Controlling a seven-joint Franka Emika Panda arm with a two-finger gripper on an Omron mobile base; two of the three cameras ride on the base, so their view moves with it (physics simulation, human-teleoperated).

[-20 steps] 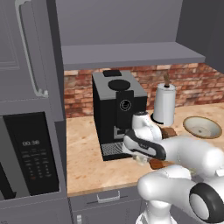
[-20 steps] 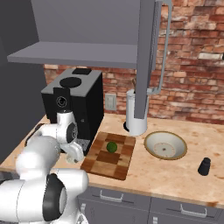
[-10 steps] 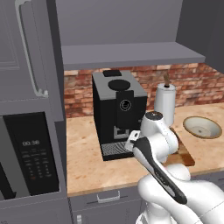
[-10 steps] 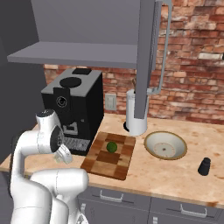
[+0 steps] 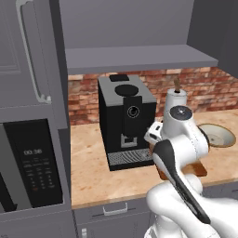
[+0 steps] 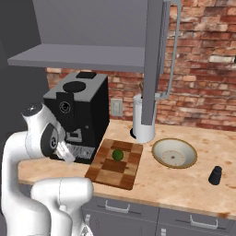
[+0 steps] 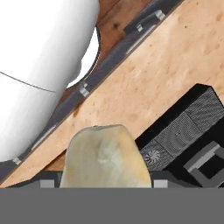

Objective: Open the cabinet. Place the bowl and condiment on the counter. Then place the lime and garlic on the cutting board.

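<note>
Garlic in the claw's grip, not yet on the cutting board.

Left base view: the arm is raised to the right of the coffee machine (image 5: 126, 122); the bowl (image 5: 216, 135) rests on the counter (image 5: 90, 160) beyond it.
Right base view: the claw (image 6: 64, 152) hangs over the counter, with the cutting board (image 6: 115, 163) just beside it, carrying the lime (image 6: 118, 155); the condiment (image 6: 215, 175) stands well apart.
Hand view: the garlic (image 7: 104, 157) sits between the fingertips, jaws fairly wide around it.
Risk: a lumpy bulb may roll off the board, or nudge the lime, if released off-centre.
</note>
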